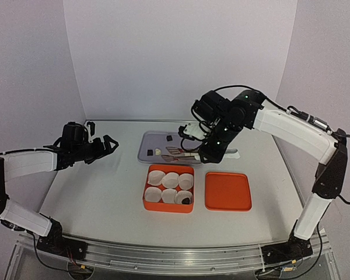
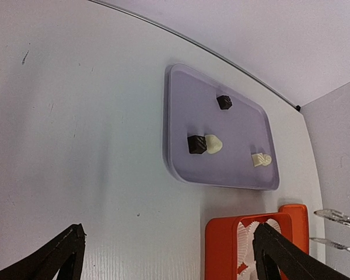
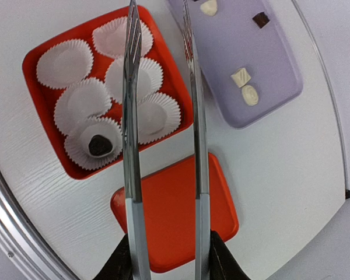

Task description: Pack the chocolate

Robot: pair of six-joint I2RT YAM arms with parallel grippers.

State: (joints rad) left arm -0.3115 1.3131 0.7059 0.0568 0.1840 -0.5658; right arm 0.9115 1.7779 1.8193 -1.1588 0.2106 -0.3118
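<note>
Chocolate lies on a lavender tray (image 1: 144, 140): a dark cube (image 2: 224, 102), a dark cube (image 2: 196, 144) touching a cream piece (image 2: 213, 143), and a cream pair (image 2: 261, 159). One dark piece (image 3: 99, 144) sits in a paper cup in the orange box (image 1: 147, 201). My right gripper (image 3: 166, 259) is shut on metal tongs (image 3: 131, 116), whose arms stand apart with nothing between them. The tongs (image 1: 184, 154) reach over the tray's near edge. My left gripper (image 1: 108, 144) hangs open over bare table left of the tray.
The orange box (image 3: 32, 64) holds several white paper cups (image 3: 64, 63), all but one empty. An orange square lid (image 1: 228, 190) lies flat right of the box. White walls close in the table at the back and both sides.
</note>
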